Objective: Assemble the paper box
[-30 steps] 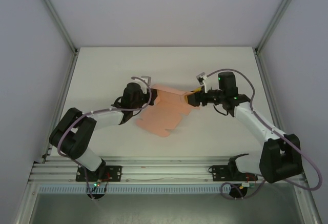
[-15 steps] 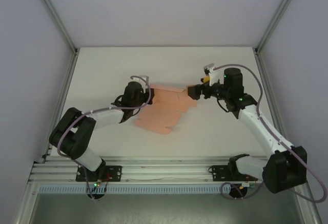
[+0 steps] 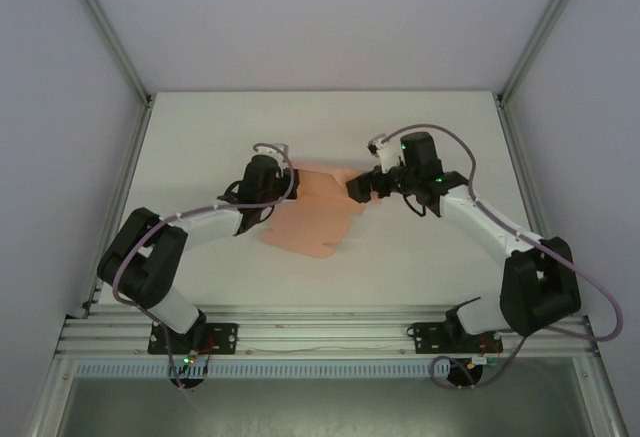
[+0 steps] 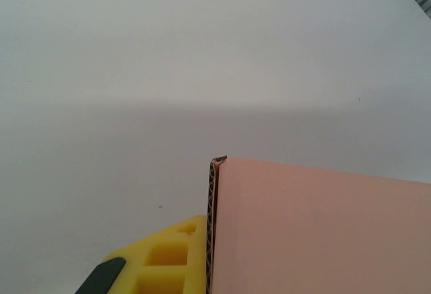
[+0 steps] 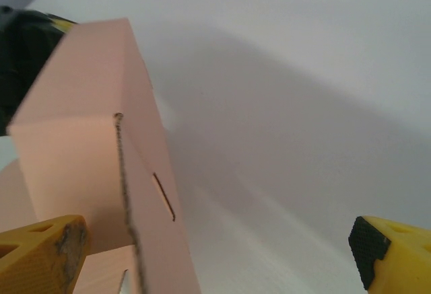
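Currently, right gripper point(image 3: 358, 187) fingers spread apart at paper box point(image 3: 310, 222) 2 o'clock corner; left gripper point(image 3: 280, 179) at 10 o'clock touches card, nearly shut on it.

Far half of tabletop point(image 3: 320, 122) open for passage from either side. Centre obstructed by paper box point(image 3: 310, 222), flat sheet with one panel raised upright between left gripper point(image 3: 288, 185) and right gripper point(image 3: 355, 189). Near strip before the sheet passable. Right gripper spread wide: upright panel just beside one finger point(image 5: 40, 253), free gap across to the other. Side margins bounded by frame posts point(image 3: 110, 29).
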Controlling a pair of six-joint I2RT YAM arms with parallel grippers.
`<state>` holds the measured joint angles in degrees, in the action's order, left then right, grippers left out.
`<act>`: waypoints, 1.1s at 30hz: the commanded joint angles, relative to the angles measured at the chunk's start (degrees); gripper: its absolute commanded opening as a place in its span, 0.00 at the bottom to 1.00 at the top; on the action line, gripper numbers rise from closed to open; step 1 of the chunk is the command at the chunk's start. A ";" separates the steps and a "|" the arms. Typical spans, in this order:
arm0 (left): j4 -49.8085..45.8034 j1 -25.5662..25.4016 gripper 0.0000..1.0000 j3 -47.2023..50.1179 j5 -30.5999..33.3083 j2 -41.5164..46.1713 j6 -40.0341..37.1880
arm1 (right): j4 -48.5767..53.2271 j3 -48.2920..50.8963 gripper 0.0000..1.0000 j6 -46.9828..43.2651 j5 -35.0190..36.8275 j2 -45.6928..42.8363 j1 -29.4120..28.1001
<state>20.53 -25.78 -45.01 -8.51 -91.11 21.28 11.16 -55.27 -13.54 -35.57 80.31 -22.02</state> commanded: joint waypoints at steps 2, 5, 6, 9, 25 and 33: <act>-1.36 -0.69 0.00 -3.20 0.85 -0.54 2.67 | -5.20 -0.59 1.00 1.97 6.64 2.14 -2.50; -0.19 -1.54 0.00 -3.02 1.09 -0.62 2.22 | -14.24 0.69 1.00 7.47 16.79 3.61 -4.91; -0.14 -1.80 0.00 -3.10 1.14 -0.75 2.25 | -17.16 0.89 1.00 9.32 20.37 4.26 -5.69; -0.82 -3.58 0.00 -3.61 4.09 -0.97 1.94 | -23.02 0.59 1.00 13.40 34.15 6.83 -8.68; -1.43 -6.56 0.00 -4.56 12.35 -0.73 3.32 | -24.01 2.27 1.00 17.87 58.09 5.82 -13.53; -2.77 -5.51 0.00 -4.44 14.78 0.56 2.86 | -8.45 10.52 1.00 15.13 45.67 -9.69 -9.96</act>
<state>19.22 -31.77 -48.71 4.86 -92.01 24.34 -4.93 -46.39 1.45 12.99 75.42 -34.41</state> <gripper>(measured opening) 0.094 0.998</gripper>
